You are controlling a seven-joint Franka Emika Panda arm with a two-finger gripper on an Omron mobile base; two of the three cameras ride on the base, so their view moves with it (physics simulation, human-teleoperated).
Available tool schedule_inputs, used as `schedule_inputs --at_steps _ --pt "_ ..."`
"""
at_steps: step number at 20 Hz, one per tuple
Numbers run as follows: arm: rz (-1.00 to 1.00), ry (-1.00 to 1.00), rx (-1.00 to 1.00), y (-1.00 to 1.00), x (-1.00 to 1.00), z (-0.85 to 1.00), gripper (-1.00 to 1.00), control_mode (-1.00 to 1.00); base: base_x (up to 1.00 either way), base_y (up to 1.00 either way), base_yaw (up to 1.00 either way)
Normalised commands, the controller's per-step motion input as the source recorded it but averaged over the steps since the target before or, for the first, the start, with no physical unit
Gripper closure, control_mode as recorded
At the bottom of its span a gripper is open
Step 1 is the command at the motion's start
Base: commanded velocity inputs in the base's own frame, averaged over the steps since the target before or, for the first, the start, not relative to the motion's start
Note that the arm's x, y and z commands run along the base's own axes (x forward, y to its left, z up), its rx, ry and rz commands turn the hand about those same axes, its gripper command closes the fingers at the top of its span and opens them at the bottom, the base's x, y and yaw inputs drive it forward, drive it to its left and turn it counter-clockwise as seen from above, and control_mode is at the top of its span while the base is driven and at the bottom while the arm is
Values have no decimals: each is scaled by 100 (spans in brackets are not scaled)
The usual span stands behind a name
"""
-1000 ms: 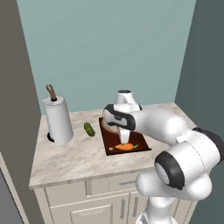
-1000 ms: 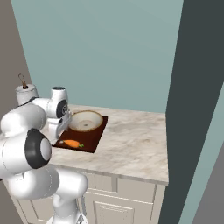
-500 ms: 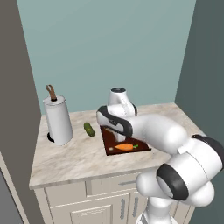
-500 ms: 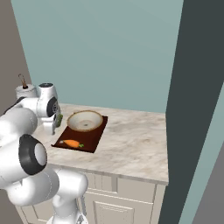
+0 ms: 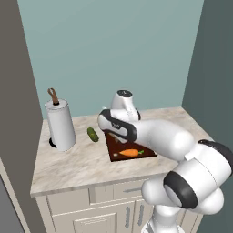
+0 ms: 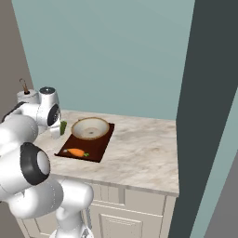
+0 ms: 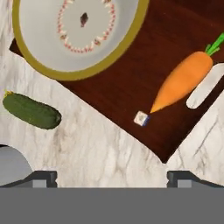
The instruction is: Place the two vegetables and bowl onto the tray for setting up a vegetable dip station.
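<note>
The carrot (image 7: pixel 183 81) and the bowl (image 7: pixel 78 33) already sit on the tray (image 7: pixel 131 94), so my judgement is that only the cucumber (image 7: pixel 31 111) is left to move. It lies on the marble surface (image 7: pixel 100 148), just off the tray's edge and not touching it, on the side toward the paper towel roll (image 5: pixel 60 124).

The tool (image 7: pixel 111 177) is released, its two tips spread wide with nothing between them, and it hangs above the surface beside the tray's edge. In the hand view the cucumber lies up and to the left of the point midway between the tips, beyond the left tip, so the tool is not yet over it. The cucumber's long axis runs roughly along the line joining the two tips, tilted a little down to the right. That matters: as things stand the tips would close on the cucumber's ends instead of across its narrow girth. I judge the coming move needs a shift toward the cucumber and a turn of the wrist of about a quarter, so that the tips straddle its short side.

In the left base view the cucumber (image 5: pixel 93 134) lies between the roll and the tray (image 5: pixel 119 154), with the arm reaching over the tray's far part.
</note>
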Motion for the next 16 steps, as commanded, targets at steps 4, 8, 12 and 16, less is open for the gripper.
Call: schedule_inputs --at_steps 4,8,12,16 --pt "45 -21 9 16 29 12 -100 -100 0 0 0" --pt "48 -20 8 15 30 13 -100 -100 0 0 0" --pt "50 -24 1 11 27 18 -100 -100 0 0 0" --pt "48 -22 0 7 24 20 -100 -100 0 0 0"
